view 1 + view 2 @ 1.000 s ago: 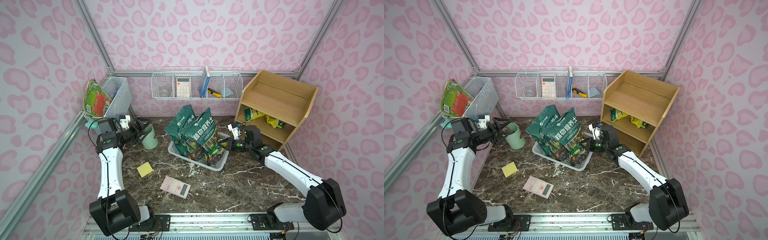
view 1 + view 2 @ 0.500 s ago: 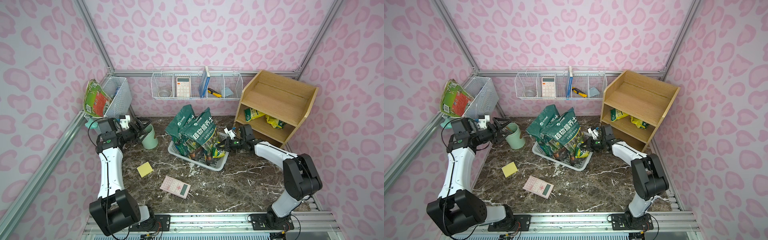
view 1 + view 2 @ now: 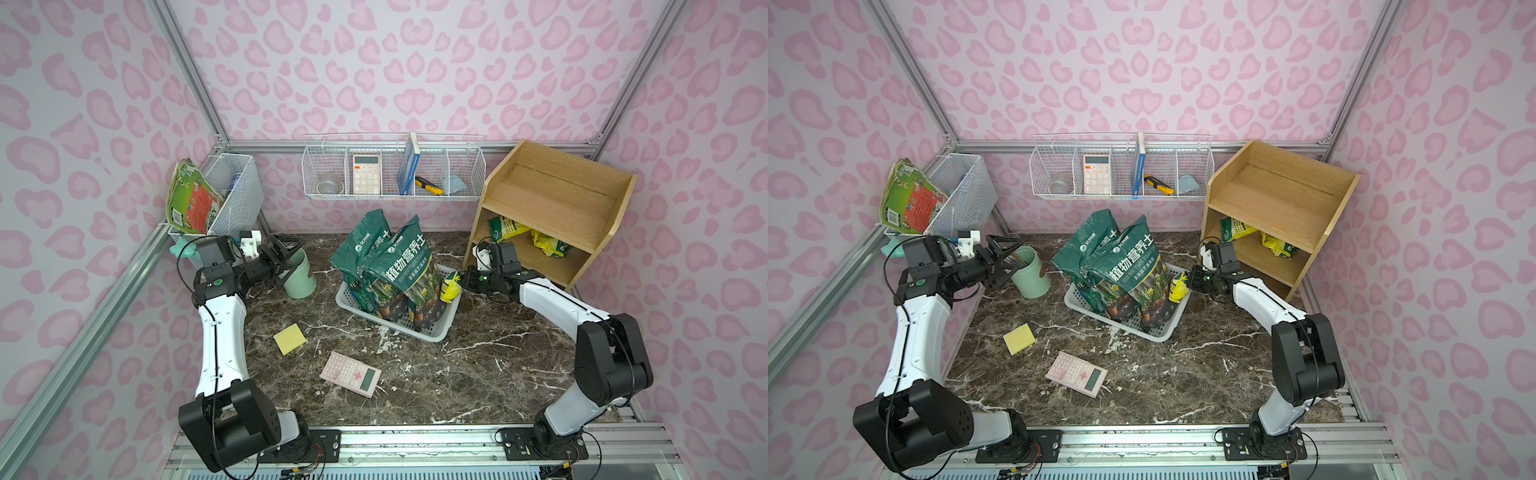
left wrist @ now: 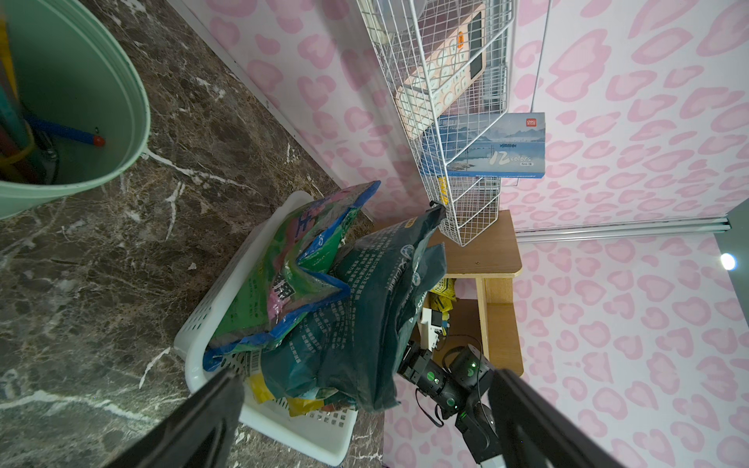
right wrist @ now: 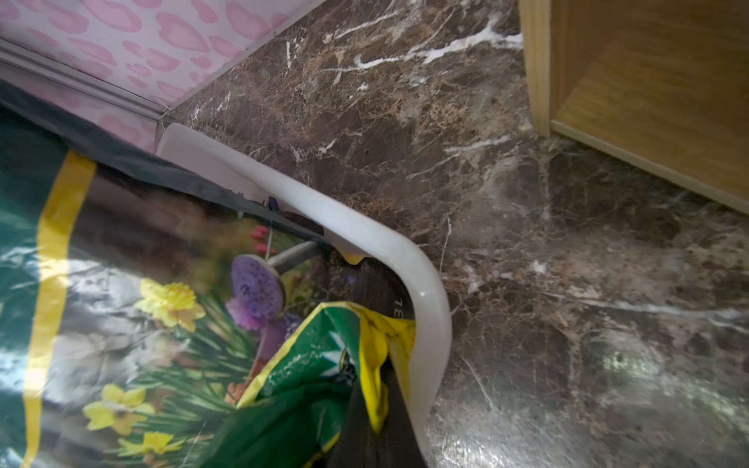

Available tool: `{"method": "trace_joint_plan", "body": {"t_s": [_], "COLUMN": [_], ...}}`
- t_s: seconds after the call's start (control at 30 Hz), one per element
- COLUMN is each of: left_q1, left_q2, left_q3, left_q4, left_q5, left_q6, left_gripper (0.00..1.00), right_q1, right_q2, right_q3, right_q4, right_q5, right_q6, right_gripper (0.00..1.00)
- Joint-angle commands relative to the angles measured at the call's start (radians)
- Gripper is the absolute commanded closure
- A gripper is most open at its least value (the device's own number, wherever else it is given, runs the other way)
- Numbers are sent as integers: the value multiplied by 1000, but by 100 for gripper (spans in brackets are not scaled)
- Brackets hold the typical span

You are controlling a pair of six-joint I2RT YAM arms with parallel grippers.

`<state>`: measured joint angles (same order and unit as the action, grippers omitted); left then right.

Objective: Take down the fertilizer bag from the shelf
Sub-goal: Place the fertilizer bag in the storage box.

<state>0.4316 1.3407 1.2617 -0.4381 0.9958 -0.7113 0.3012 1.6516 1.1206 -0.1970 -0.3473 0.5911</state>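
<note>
Left arm (image 3: 220,332): white shell links, black joint housings, bulky black shoulder block at base. Thin black cable (image 3: 181,266) loops off wrist and runs down white link. Green status light (image 3: 216,283) on black wrist housing. White camera block (image 3: 250,242) on wrist. Left pincer (image 3: 296,264): black, with slim angular fingers (image 4: 202,421). Right arm (image 3: 557,305): same white-and-black build, green light (image 3: 481,279), white wrist block (image 3: 482,254). Bases sit on black mounting plates (image 3: 320,442) with visible screws and loose red-black wires.

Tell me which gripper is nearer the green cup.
Left. The left gripper hangs open well above the green cup. The right gripper is on the far side of the white basket, close to the shelf.
</note>
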Motion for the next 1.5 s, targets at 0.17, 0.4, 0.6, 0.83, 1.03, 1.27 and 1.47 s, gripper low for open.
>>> {"method": "trace_joint_plan", "body": {"t_s": [0.17,0.4,0.6,0.83,1.03,1.27,1.47], "left_q1": [-1,1,0,-1,1,9,9], "left_q2": [0,0,0,-2,-2,3,2], "left_q3": [1,1,1,0,2,5,2], "left_q4": [5,4,3,3,3,5,6], "left_q5": [4,4,4,4,5,7,7], "left_q6": [5,5,4,6,6,3,0], "left_gripper": [1,1,1,1,1,1,1], "right_q1": [149,320,214,208,321,340,379], "right_q2": [-109,-102,-41,-90,-81,39,131], "right_q3": [32,102,111,61,77,91,120], "right_q4": [-118,-193,-239,-186,-196,-233,-262], "right_q5": [329,619,510,493,550,626,668], "right_q6": [-34,-22,10,10,37,87,99], "right_gripper": [100,100,100,100,100,100,100]}}
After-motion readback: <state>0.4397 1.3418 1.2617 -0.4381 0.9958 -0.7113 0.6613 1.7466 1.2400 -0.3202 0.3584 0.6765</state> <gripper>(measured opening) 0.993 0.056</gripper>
